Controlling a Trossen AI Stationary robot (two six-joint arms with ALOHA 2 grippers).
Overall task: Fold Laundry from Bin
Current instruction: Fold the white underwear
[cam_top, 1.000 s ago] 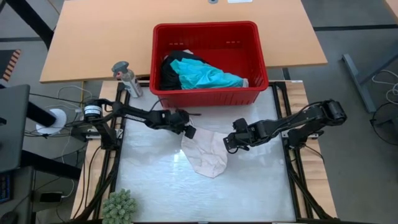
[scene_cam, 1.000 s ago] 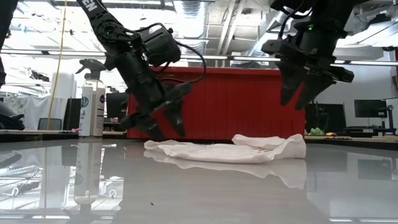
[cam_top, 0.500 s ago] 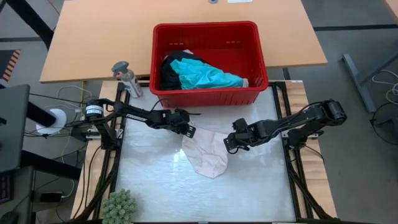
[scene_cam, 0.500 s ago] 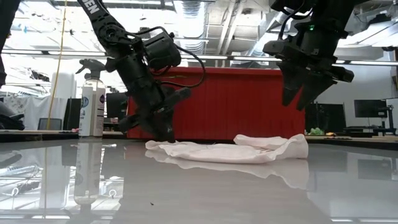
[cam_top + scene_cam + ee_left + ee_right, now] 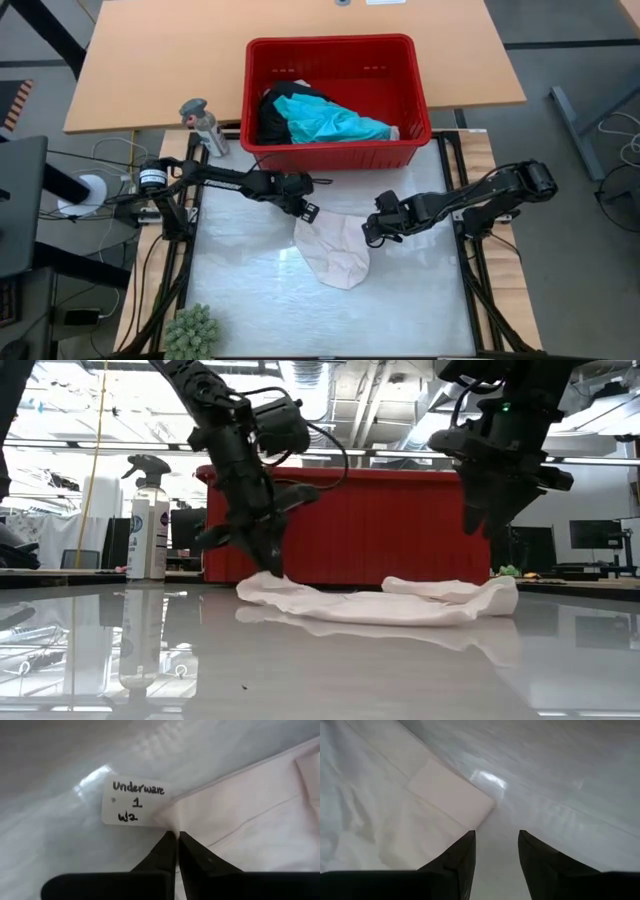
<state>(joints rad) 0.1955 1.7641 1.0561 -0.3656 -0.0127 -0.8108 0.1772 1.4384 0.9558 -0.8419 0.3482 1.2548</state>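
From above, the red rectangular plastic bin (image 5: 338, 100) stands at the far middle of the glossy white table (image 5: 250, 300), holding a turquoise shirt (image 5: 330, 122) heaped over black clothing (image 5: 270, 115), with a scrap of white fabric (image 5: 300, 86) showing behind them. Near the bin, on the open table, a small pale pink-white garment (image 5: 335, 250) lies flattened between the two arms. The left gripper (image 5: 303, 210) sits at the garment's far left corner, and the right gripper (image 5: 370, 232) hovers just beside its right edge. The low view adds what the overhead picture cannot: the left gripper (image 5: 268, 565) comes down steeply and its tips meet the cloth (image 5: 380, 603) at a raised corner, while the right gripper (image 5: 490, 525) hangs above the garment's right end, apart from it. The left wrist view shows the dark fingers (image 5: 165, 852) pressed together, pinching the garment's (image 5: 250, 830) hem right by a white paper tag (image 5: 131, 801) handwritten "Underware 1"; no other view shows that writing. The right wrist view shows that arm's fingers (image 5: 460, 852) spread with a gap between them, nothing in it, over a folded corner of the cloth (image 5: 450, 792) and bare table. At the table's far left a clear spray bottle (image 5: 205, 125) with a grey trigger head stands upright; the low view shows its white label (image 5: 140, 530). A small green spiky plant (image 5: 190, 330) sits at the near left corner, seen only from above.
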